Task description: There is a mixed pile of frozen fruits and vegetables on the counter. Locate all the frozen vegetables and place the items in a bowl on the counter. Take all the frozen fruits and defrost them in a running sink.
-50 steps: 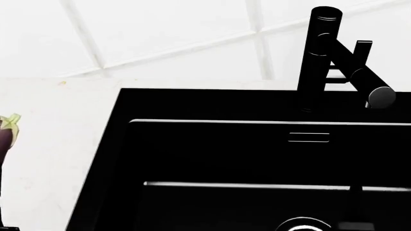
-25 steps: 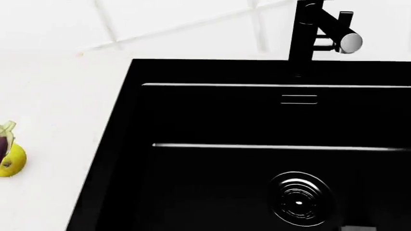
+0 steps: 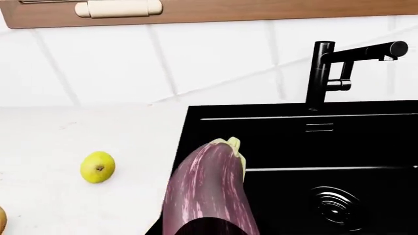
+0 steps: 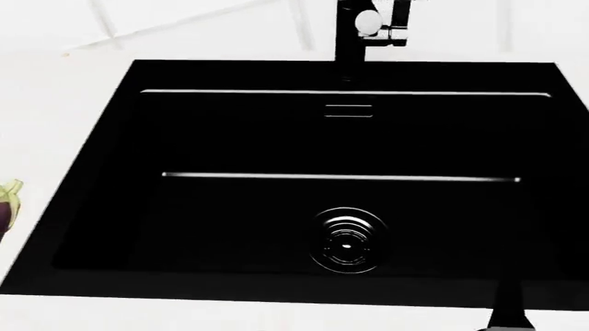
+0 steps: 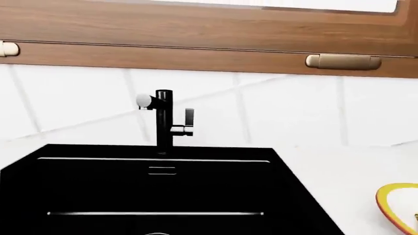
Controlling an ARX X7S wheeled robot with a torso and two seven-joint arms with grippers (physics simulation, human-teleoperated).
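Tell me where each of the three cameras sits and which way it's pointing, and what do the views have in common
Head view: on the robot's head, looking steeply down into the sink and its drain; no arm clearly shows.
Left wrist view: near the left gripper, facing the tiled wall across the counter; the eggplant fills the foreground, the gripper itself hidden.
Right wrist view: near the right gripper, facing the wall and faucet, the bowl at the edge; no gripper shows.
Shared: all three show the sink and faucet.

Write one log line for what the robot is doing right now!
left gripper: holding purple streaked eggplant | yellow pear: on white counter | black sink: empty | right gripper: unseen
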